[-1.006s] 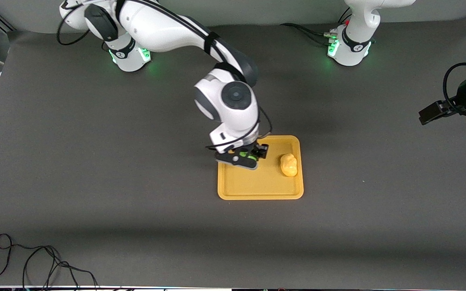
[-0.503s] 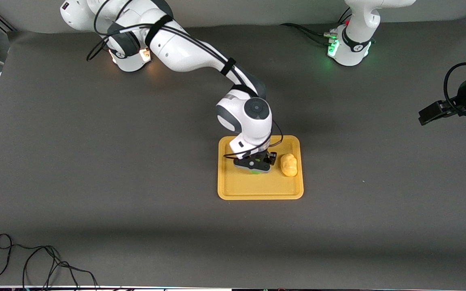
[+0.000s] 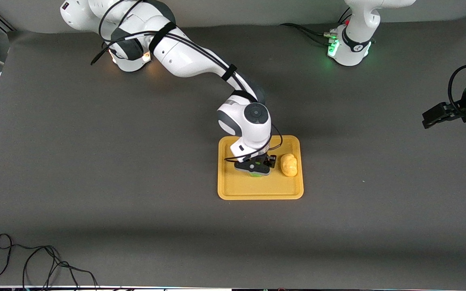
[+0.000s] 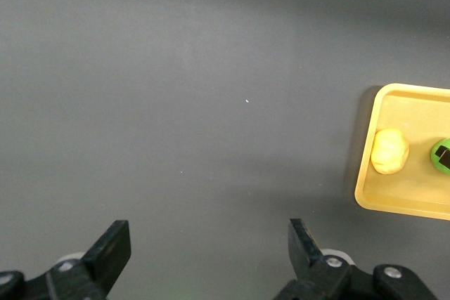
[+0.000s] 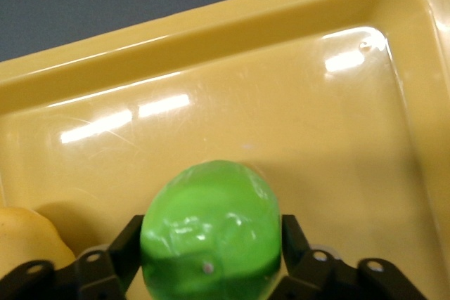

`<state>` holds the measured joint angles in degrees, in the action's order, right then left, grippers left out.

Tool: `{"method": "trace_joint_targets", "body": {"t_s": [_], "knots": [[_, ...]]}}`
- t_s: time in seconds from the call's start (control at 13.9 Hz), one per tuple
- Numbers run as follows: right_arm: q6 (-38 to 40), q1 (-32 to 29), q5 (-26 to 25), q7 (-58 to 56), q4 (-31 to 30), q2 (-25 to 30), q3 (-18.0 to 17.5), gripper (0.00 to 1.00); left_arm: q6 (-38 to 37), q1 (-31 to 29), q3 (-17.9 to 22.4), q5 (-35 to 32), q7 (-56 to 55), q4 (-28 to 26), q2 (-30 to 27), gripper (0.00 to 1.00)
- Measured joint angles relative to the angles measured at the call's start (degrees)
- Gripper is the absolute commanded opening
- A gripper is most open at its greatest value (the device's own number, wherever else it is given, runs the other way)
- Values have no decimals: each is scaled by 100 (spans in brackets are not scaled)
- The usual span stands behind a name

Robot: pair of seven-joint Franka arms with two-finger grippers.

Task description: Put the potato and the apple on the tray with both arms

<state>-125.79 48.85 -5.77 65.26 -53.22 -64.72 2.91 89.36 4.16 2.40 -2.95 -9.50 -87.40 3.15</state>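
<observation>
The yellow-orange tray (image 3: 257, 189) lies mid-table. The potato (image 3: 289, 165) lies in it at the edge toward the left arm's end. My right gripper (image 3: 257, 167) is low over the tray beside the potato, opening to let go of the green apple (image 3: 256, 174). In the right wrist view the apple (image 5: 211, 219) sits between my fingers (image 5: 121, 244) on the tray floor (image 5: 281, 103), with the potato (image 5: 24, 240) at the edge. My left gripper (image 3: 434, 116) waits open and empty over bare table at the left arm's end. Its wrist view (image 4: 207, 237) shows the tray (image 4: 401, 200), potato (image 4: 389, 151) and apple (image 4: 441, 156) at a distance.
The table is covered by a dark grey mat (image 3: 95, 161). A loose black cable (image 3: 34, 262) lies at the corner nearest the front camera, at the right arm's end. The arm bases (image 3: 348, 44) stand along the edge farthest from the camera.
My right gripper has carried the apple across the tray toward the potato and lower. The left gripper has shifted slightly at the table's end.
</observation>
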Motion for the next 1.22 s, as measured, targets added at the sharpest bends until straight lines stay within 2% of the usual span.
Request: {"method": "trace_joint_targets", "body": {"t_s": [0.5, 0.72, 1.22], "knots": [[21, -31, -49, 0, 37, 1, 40, 100, 8, 8, -15, 0, 72, 0, 0, 100], [606, -74, -71, -107, 240, 149, 131, 100, 8, 9, -19, 0, 72, 0, -1, 100], [2763, -674, -71, -1342, 386, 1798, 164, 100, 8, 9, -20, 0, 73, -5, -4, 100]]}}
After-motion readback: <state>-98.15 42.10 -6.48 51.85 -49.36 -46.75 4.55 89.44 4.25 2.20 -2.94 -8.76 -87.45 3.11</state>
